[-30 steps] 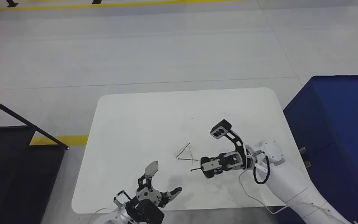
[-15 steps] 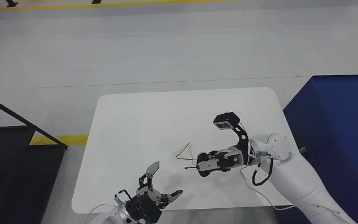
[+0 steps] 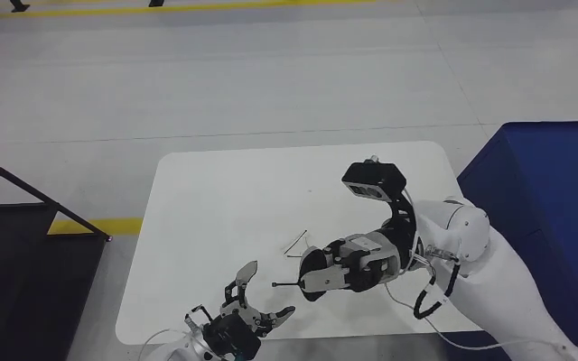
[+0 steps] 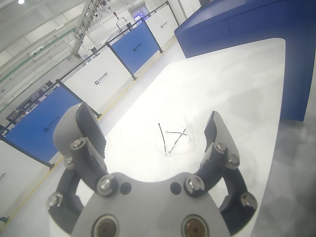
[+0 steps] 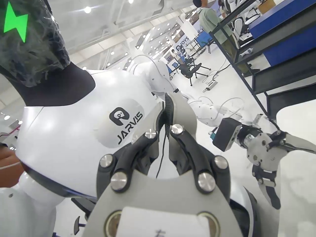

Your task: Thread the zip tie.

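Black zip tie [image 5: 161, 156] is clamped by the fingers of the right gripper [image 5: 168, 99] near the left gripper [image 4: 148, 112], fingers apart, which likely must grab its head end next.

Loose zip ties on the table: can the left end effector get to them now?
Probably yes. The left end effector is open, with bare table between it and the loose zip ties; the right end effector, shut on another zip tie, sits close by.
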Robot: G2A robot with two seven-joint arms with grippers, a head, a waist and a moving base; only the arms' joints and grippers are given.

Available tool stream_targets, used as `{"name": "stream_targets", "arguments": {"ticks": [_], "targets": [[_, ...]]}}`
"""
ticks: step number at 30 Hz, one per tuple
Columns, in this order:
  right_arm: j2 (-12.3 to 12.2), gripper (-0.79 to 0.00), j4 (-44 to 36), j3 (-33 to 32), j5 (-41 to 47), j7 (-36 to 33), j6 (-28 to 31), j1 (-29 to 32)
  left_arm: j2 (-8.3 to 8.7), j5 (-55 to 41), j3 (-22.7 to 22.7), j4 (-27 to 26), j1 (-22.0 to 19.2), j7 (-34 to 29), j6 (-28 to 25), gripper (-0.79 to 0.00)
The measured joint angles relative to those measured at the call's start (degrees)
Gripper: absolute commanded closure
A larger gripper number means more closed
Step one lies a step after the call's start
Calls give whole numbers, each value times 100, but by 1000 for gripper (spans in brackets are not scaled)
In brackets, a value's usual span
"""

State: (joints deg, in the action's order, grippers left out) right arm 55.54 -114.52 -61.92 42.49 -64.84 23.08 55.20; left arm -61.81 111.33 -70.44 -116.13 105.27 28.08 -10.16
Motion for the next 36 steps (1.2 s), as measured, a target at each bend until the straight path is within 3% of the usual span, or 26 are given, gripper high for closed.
{"name": "stream_targets", "arguments": {"ticks": [2, 7, 9, 16, 23, 26, 28, 31, 36], "targets": [[19, 0, -235, -97, -384, 190, 329, -15, 0, 0, 0, 0, 0, 0, 0, -785], [81, 0, -769, -805, -1563, 1129, 1922, -252, 0, 0, 0, 0, 0, 0, 0, -785], [99, 0, -908, -1027, -1847, 1468, 2223, -302, 0, 0, 0, 0, 0, 0, 0, -785], [181, 0, -1235, -1349, -3088, 2113, 2821, -709, 0, 0, 0, 0, 0, 0, 0, -785], [271, 0, -1303, -1102, -3927, 2657, 3001, -926, 0, 0, 0, 0, 0, 0, 0, -785], [279, 0, -1251, -976, -3797, 2749, 2940, -980, 0, 0, 0, 0, 0, 0, 0, -785], [265, 0, -1157, -664, -3261, 2727, 2637, -911, 0, 0, 0, 0, 0, 0, 0, -785], [214, 0, -1022, -219, -1723, 2097, 1625, -1039, 0, 0, 0, 0, 0, 0, 0, -785], [148, 0, -768, -164, 246, 719, 74, -1242, 0, 0, 0, 0, 0, 0, 0, -785]]}}
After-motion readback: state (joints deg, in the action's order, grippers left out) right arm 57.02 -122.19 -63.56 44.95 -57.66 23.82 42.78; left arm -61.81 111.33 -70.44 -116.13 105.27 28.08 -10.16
